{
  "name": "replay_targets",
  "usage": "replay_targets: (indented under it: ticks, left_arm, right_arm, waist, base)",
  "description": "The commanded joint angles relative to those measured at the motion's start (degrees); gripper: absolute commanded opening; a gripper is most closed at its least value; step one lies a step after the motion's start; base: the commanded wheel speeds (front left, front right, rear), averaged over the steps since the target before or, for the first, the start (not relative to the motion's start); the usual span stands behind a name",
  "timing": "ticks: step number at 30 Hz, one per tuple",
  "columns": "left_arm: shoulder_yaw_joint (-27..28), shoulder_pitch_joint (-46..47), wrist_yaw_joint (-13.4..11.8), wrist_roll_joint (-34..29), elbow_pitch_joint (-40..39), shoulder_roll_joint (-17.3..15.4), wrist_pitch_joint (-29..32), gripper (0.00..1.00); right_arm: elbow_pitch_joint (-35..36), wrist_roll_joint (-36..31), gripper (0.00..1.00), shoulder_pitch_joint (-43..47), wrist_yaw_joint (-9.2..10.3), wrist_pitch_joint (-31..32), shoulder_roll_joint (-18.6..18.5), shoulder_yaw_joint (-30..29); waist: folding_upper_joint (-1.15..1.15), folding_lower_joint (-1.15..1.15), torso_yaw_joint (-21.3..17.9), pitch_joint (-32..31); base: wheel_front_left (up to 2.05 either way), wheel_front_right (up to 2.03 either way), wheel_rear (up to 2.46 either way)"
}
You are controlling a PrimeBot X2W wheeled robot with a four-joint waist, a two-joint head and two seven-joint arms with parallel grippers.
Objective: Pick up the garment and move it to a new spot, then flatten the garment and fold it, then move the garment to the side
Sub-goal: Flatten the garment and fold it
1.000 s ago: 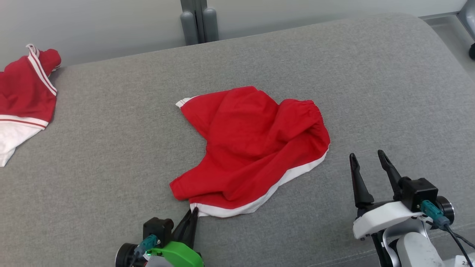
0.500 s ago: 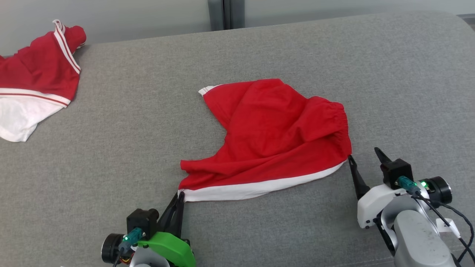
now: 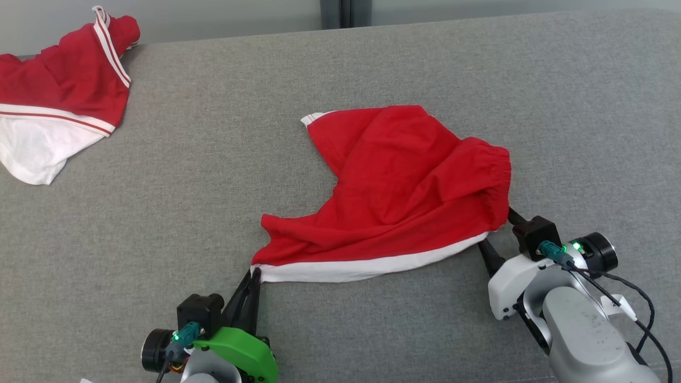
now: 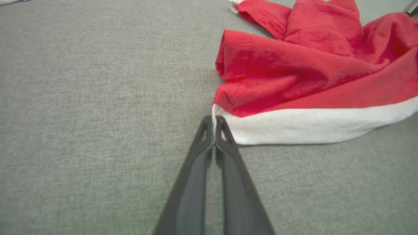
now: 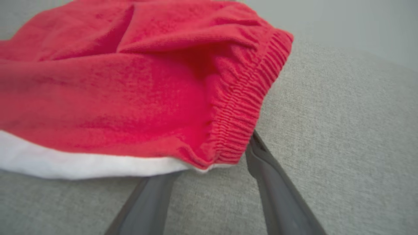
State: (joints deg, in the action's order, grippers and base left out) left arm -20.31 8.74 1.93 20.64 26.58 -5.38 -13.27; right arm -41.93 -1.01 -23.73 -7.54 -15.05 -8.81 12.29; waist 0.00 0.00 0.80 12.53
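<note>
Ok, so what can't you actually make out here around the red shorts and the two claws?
Right claw: head and right wrist views, fingertips tucked under the red shorts waistband, so any pinch is unclear.
Other red garment: head view, cut off by the left edge.
Left claw: left wrist view, how much white hem it pinches is too small to tell.

No readable text, label, brand, number or sign anywhere in these views.

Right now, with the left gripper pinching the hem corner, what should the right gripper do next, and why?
Probably close the right gripper: its open fingers straddle the elastic waistband corner of the shorts, while the left gripper pinches the white hem.
</note>
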Motion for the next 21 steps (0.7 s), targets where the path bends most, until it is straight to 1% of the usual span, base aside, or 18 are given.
replay_targets:
  ticks: [1, 2, 4, 5, 8, 12, 13, 14, 15, 21]
  left_arm:
    - [0.1, 0.9, -0.47, 0.36, -0.09, -0.56, -0.37, 0.0]
    - [0.07, 0.91, -0.45, 0.37, -0.11, -0.58, -0.39, 0.0]
    - [0.05, 0.86, -0.54, 0.41, -0.19, -0.63, -0.34, 0.0]
    - [0.05, 0.8, -0.53, 0.46, -0.22, -0.67, -0.37, 0.0]
    - [0.04, 0.52, -0.71, 0.68, -0.36, -0.72, -0.46, 0.0]
    - [-0.12, 0.22, -0.9, 0.91, -0.46, -0.73, -0.52, 0.0]
    - [-0.17, 0.12, -0.91, 0.94, -0.52, -0.74, -0.55, 0.0]
    - [-0.19, 0.05, -0.93, 1.0, -0.61, -0.76, -0.57, 0.0]
    - [-0.17, -0.01, -0.95, 1.01, -0.8, -0.77, -0.68, 0.0]
    - [0.95, -0.37, -1.32, 1.33, -3.65, -0.67, -1.53, 0.0]
  right_arm:
    - [0.94, 0.51, 0.53, -0.38, 0.1, -0.19, -0.47, 0.79]
    - [1.69, 0.86, 0.47, -0.2, 0.1, -0.19, -0.68, 1.43]
    - [2.88, 1.46, 0.4, 0.44, 0.1, -0.19, -1.17, 2.16]
    - [3.61, 1.67, 0.38, 0.81, 0.1, -0.19, -1.39, 2.47]
    - [5.86, 2.13, 0.35, 1.93, 0.1, -0.19, -1.63, 2.7]
    - [9.28, 2.63, 0.21, 3.74, 0.1, -0.19, -1.95, 2.82]
    - [10.25, 2.62, 0.13, 4.4, 0.1, -0.18, -2.05, 2.78]
    - [11.08, 2.72, 0.02, 4.95, 0.1, -0.18, -2.08, 2.75]
    - [12.12, 3.04, 0.0, 5.56, 0.1, -0.19, -2.06, 2.62]
    - [17.79, 5.15, 0.0, 8.49, 0.1, -0.18, -2.18, 1.97]
  waist:
    - [0.0, 0.0, 0.03, 0.03]
    - [0.0, 0.0, 0.03, 0.03]
    - [0.0, 0.0, 0.01, 0.0]
    - [0.0, 0.0, -0.04, -0.02]
    - [0.0, 0.0, -0.32, -0.12]
    - [0.0, 0.0, -0.73, -0.43]
    - [0.0, 0.0, -0.85, -0.58]
    - [0.0, 0.0, -0.96, -0.73]
    - [0.0, 0.0, -1.09, -0.94]
    - [0.0, 0.0, -1.7, -2.87]
  base:
    - [0.0, 0.0, 0.0]
    - [0.0, 0.0, 0.0]
    - [0.0, 0.0, 0.0]
    - [0.0, 0.0, 0.0]
    - [0.0, 0.0, 0.0]
    - [0.0, 0.0, 0.0]
    - [0.0, 0.0, 0.0]
    - [0.0, 0.0, 0.0]
    - [0.0, 0.0, 0.0]
    - [0.0, 0.0, 0.0]
